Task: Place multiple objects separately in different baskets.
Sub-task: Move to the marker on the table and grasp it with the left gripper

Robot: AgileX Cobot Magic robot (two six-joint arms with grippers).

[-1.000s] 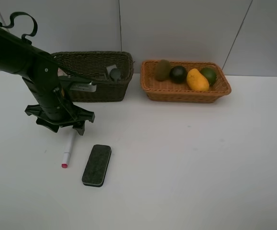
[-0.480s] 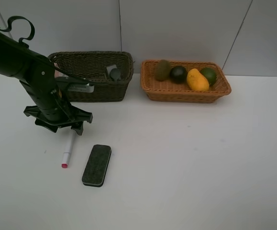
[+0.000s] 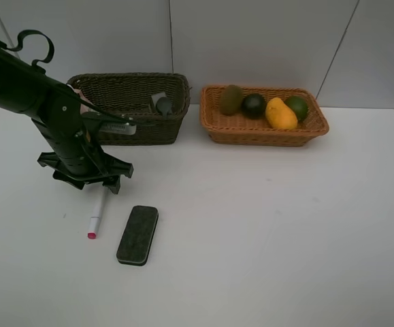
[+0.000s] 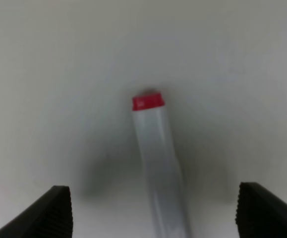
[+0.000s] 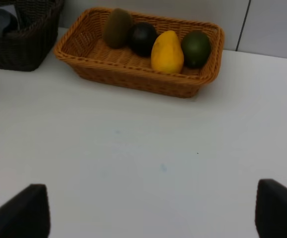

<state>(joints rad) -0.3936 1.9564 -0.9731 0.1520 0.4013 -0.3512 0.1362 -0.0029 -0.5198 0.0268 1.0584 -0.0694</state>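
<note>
Left claw (image 3: 88,178): held spread wide above the table (image 3: 265,231), nothing gripped; in the left wrist view its two dark fingertips (image 4: 51,210) are seen on either side of the marker, apart from it.
Marker (image 3: 98,210): laid flat on the table, its white barrel partly covered by the claw in the high view, the red cap pointed toward the near edge.
Eraser (image 3: 137,234): laid flat just beside the marker, on its right.
Dark basket (image 3: 139,126): placed at the back left, behind the claw; a grey bottle (image 3: 163,105) is seen inside, a pinkish-white item at its left end.
Orange basket (image 3: 265,133): placed to the right of the dark one, apart from it.
Fruit: a kiwi (image 3: 231,99), a mangosteen (image 3: 253,105), a mango (image 3: 280,114) and a lime (image 3: 296,107) are lined up inside the orange basket.
Right claw (image 5: 150,213): kept fully spread, nothing between its fingers, seen only in its own wrist view.
</note>
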